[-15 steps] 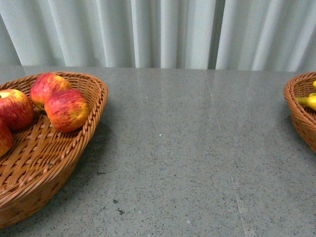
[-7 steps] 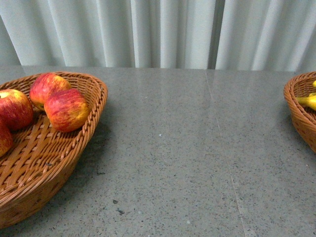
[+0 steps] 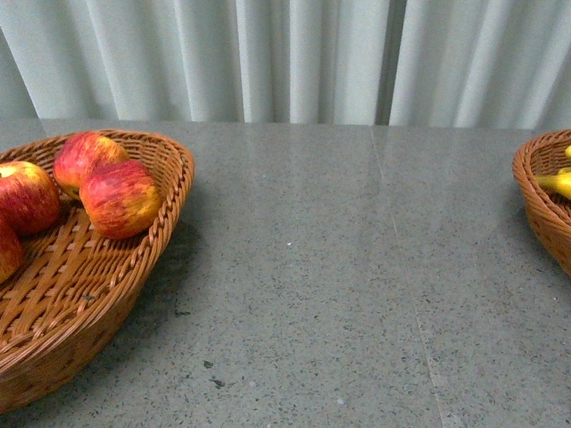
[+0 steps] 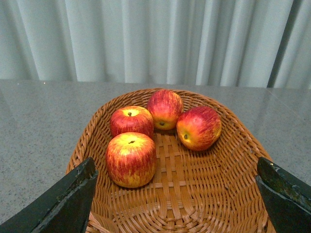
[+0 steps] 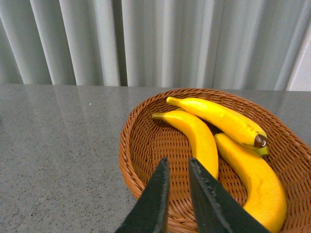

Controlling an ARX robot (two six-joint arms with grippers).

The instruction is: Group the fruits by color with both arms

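Observation:
Several red apples streaked yellow lie in the left wicker basket point(image 3: 169, 192), the nearest one point(image 3: 120, 198) against its rim. In the left wrist view my left gripper point(image 4: 176, 167) hangs open over that basket point(image 4: 243, 145), its fingers point(image 4: 68, 199) wide apart and empty, with one apple point(image 4: 131, 159) closest. Three yellow bananas lie in the right basket point(image 5: 129, 160); the middle banana point(image 5: 197, 133) lies just beyond my right gripper point(image 5: 179, 162), which is open and empty. Only a banana tip point(image 3: 558, 183) shows in the front view. Neither arm appears there.
The two baskets stand at opposite ends of a grey speckled table point(image 3: 339, 267); the right basket point(image 3: 540, 209) is cut off by the frame edge. A pale pleated curtain point(image 3: 294, 58) hangs behind the table.

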